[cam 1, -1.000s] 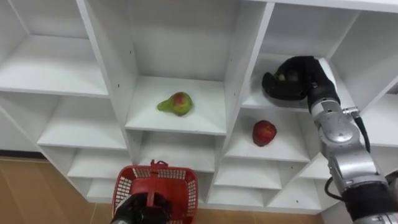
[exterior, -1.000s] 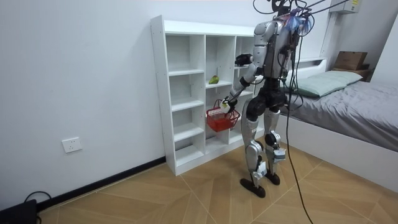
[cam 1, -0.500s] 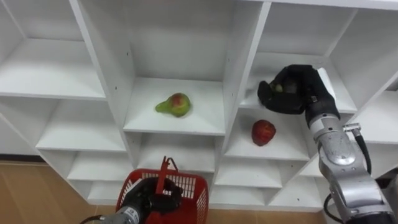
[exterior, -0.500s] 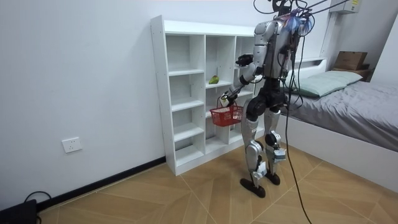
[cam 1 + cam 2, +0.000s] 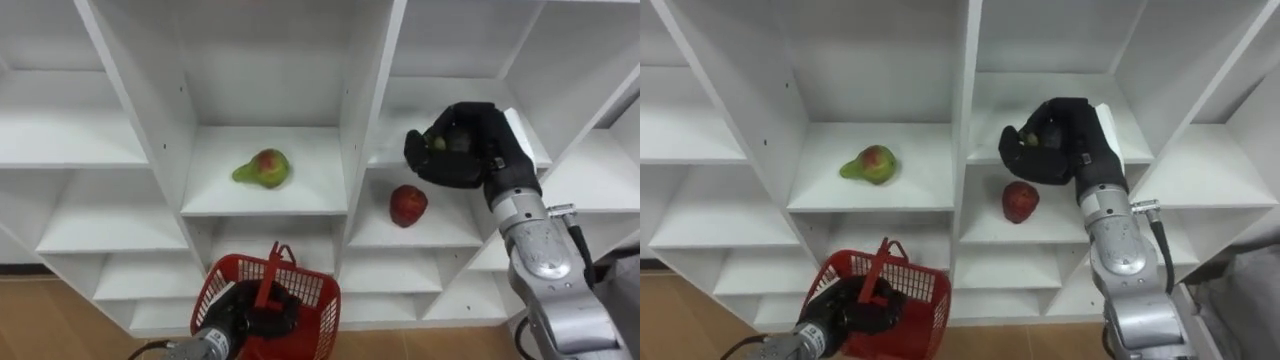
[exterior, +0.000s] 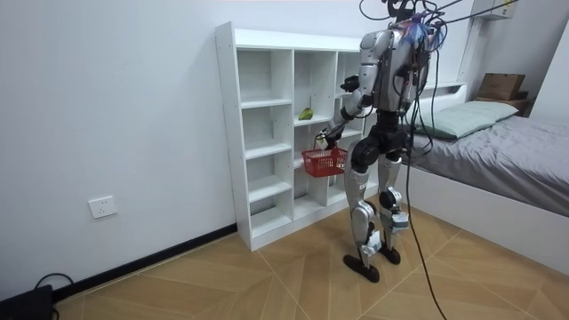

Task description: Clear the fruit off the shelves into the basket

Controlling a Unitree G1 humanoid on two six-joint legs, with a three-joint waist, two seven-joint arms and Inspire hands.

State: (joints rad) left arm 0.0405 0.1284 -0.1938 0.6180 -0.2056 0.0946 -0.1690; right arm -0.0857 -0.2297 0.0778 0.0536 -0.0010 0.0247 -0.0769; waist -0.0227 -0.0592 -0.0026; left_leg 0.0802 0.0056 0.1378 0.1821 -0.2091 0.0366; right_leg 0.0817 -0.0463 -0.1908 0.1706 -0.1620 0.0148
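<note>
right hand (image 5: 465, 145) curled round a green fruit (image 5: 438, 142) at the front edge of the closet's (image 5: 362, 120) upper right shelf: just a sliver of green between the fingers, type can't tell
red basket (image 5: 312, 300): lower part cut by the bottom edge, contents masked by mesh and by left hand (image 5: 245, 312) curled at the handle, wrist running off the bottom edge
closet cropped at the top and sides in the eye views
room view: pear (image 6: 305, 114) is a green speck, fingers too small to read

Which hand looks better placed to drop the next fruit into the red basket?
Probably the right hand: it is curled round a small greenish fruit before the shelves, while the left hand grips the red basket by its handle, lower down.
</note>
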